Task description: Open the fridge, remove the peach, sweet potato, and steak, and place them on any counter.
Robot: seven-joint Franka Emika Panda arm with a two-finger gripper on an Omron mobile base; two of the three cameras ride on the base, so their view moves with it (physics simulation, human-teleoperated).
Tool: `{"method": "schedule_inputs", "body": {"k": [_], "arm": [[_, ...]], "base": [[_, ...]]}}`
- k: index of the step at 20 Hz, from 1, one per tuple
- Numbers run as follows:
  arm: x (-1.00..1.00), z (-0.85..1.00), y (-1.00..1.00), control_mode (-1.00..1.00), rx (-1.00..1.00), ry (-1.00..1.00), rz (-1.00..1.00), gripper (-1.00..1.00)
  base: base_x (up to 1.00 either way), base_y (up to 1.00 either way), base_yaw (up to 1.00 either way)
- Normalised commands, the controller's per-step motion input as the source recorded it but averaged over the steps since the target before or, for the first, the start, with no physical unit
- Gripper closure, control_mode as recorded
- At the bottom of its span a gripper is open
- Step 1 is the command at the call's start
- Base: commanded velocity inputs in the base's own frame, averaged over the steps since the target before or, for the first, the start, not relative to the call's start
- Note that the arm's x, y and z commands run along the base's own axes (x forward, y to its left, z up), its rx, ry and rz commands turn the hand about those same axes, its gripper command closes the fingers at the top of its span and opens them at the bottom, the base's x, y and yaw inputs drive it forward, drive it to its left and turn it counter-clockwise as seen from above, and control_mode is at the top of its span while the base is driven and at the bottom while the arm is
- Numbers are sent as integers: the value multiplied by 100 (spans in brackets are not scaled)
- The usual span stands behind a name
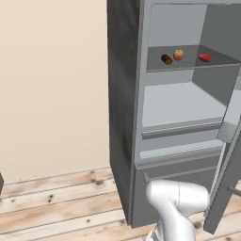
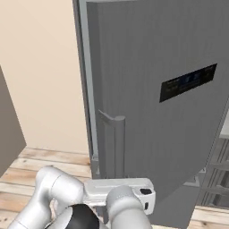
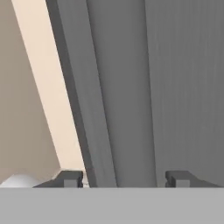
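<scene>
The fridge (image 1: 122, 94) stands open, and its light grey inside shows in the left base view. On one upper shelf lie the dark brown sweet potato (image 1: 166, 59), the round orange-pink peach (image 1: 178, 54) and the flat red steak (image 1: 204, 57), left to right and apart from each other. In the right base view the swung-out door (image 2: 156, 112) shows its outer face and its long bar handle (image 2: 117, 143). My gripper (image 3: 124, 179) is open, and its two fingertips (image 3: 72, 178) stand on either side of the grey handle bar (image 3: 122, 109) without pressing it. The counter is out of view.
A beige wall (image 1: 52, 84) and a wooden plank floor (image 1: 56, 202) lie left of the fridge. The door's edge (image 1: 226, 179) juts out at the lower right. A dark cabinet side (image 2: 9, 129) stands at the left. A display panel (image 2: 188, 82) sits on the door.
</scene>
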Motion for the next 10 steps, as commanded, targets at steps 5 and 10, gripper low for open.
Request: {"method": "schedule_inputs", "body": {"k": [5, 10], "arm": [[-18, 24, -53, -100, 0, 20, -11, -100], [-87, 46, -23, -100, 0, 1, -16, -100]], "base": [[0, 0, 0], [0, 0, 0]]}}
